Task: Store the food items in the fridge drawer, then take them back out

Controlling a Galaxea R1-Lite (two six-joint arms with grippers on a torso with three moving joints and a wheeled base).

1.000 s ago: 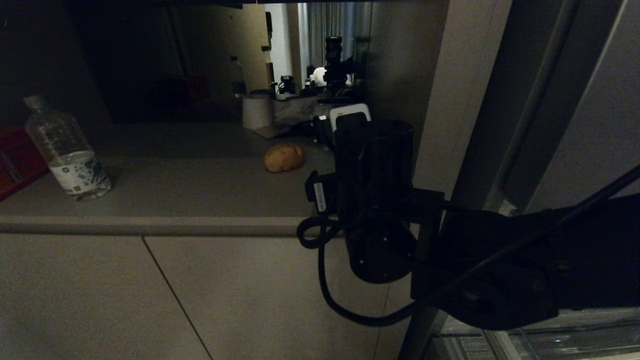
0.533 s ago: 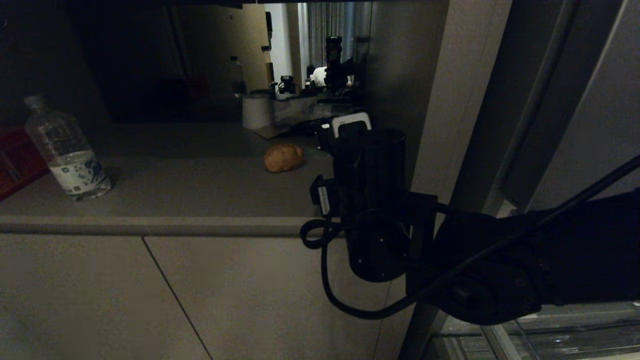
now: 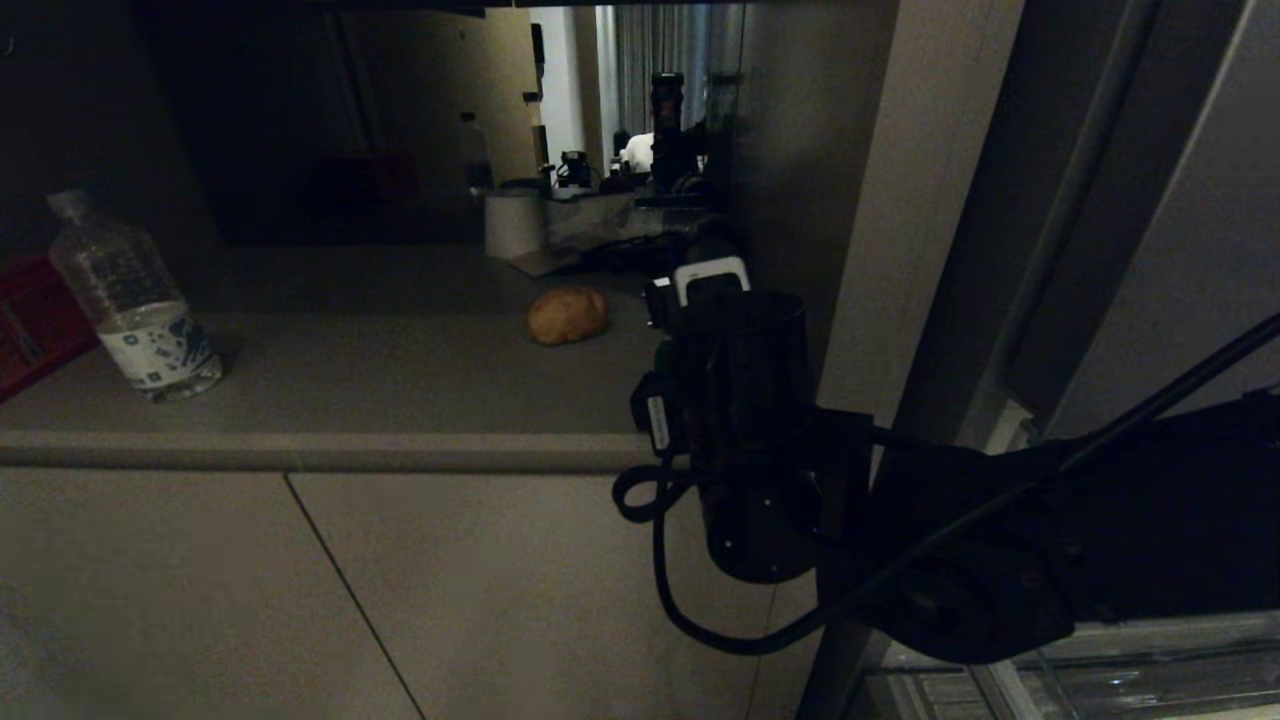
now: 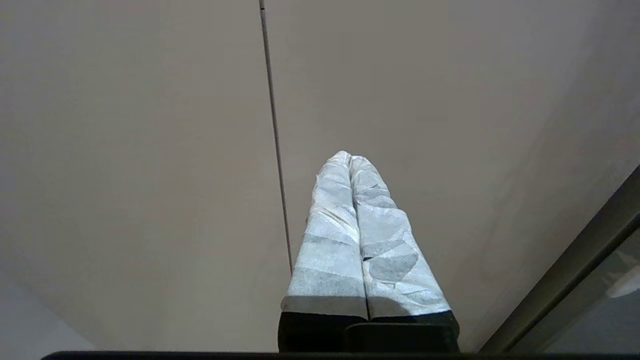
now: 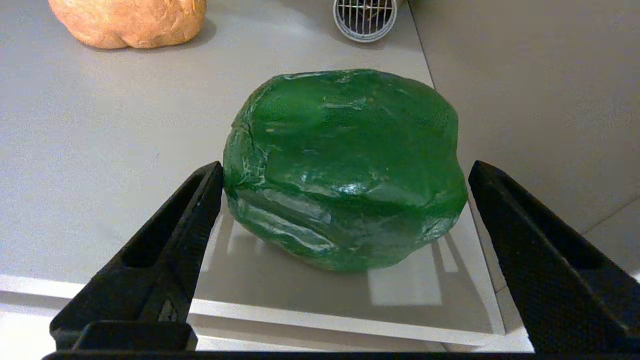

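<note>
The right tool (image 5: 345, 180) is standing wide around a green pepper (image 5: 345, 170) on the counter (image 5: 100, 150), a potato (image 5: 127, 20) lying beyond, while the left tool (image 4: 350, 160) is staying pressed closed.

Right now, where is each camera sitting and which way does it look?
Head view: up high, looking down at the counter, potato, bottle; right arm shows.
Left wrist view: faces pale cabinet panels; shut left hand shows.
Right wrist view: low over the counter, facing the green pepper between the open right hand.
Shared: the potato, head and right wrist.
</note>
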